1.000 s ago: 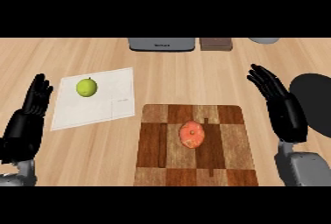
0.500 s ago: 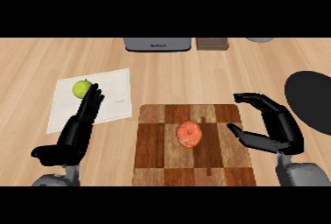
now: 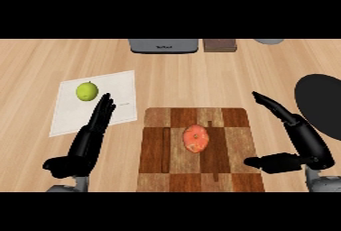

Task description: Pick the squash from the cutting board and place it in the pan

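An orange squash (image 3: 195, 138) lies at the middle of the checkered wooden cutting board (image 3: 226, 122). The black pan (image 3: 323, 106) shows partly at the right edge of the counter. My right hand (image 3: 303, 140) hovers over the board's right edge, open, fingers stretched up and left, thumb pointing toward the squash without touching it. My left hand (image 3: 90, 140) stands left of the board, open, straight fingers reaching over the corner of a white sheet.
A white sheet (image 3: 70, 110) at the left carries a green apple (image 3: 86, 90). At the far edge stand a grey appliance (image 3: 163, 45), a brown block (image 3: 220, 44) and a grey object (image 3: 268, 41). Bare wooden counter lies between board and far edge.
Both hands have swung inward from resting poses at the sides. The right hand has come lower and farther right, its fingers straighter than half a second ago. The squash has not moved.
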You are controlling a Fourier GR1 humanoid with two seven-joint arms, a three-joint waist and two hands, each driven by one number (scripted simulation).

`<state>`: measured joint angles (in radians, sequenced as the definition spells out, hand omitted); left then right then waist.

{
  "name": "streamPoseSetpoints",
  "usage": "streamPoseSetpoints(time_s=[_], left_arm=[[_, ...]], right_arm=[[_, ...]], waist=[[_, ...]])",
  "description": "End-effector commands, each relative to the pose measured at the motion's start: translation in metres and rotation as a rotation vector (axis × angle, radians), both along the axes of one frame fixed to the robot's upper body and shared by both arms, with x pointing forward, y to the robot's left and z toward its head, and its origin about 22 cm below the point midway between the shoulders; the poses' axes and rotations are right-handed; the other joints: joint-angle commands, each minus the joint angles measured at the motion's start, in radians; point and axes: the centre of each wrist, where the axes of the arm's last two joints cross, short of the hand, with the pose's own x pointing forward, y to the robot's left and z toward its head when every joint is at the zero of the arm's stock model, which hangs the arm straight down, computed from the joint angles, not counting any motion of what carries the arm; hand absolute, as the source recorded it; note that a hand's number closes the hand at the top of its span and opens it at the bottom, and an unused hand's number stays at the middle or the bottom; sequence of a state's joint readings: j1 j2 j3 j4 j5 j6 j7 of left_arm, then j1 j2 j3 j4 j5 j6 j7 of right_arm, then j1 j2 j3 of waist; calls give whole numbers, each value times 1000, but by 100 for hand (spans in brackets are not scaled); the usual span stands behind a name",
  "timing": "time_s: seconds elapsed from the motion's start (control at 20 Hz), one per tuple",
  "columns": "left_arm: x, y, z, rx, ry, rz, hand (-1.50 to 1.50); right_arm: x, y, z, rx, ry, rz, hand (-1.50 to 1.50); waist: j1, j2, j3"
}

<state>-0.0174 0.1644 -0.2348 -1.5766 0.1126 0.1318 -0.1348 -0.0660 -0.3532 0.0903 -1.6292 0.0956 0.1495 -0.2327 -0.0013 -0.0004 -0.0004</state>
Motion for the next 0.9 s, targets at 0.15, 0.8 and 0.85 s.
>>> streamPoseSetpoints(time_s=[0.15, 0.8, 0.85], left_arm=[[8, 0, 8, 14, -8, -32, 0], [1, -7, -2, -7, -1, -20, 0], [3, -7, -6, -6, -19, -11, 0]], right_arm=[[36, 32, 48, -274, 87, 80, -150], [31, 131, 10, -823, 239, 224, -150], [39, 136, 2, -841, 245, 219, -150]], waist=[[14, 2, -1], [11, 0, 0], [12, 2, 0]])
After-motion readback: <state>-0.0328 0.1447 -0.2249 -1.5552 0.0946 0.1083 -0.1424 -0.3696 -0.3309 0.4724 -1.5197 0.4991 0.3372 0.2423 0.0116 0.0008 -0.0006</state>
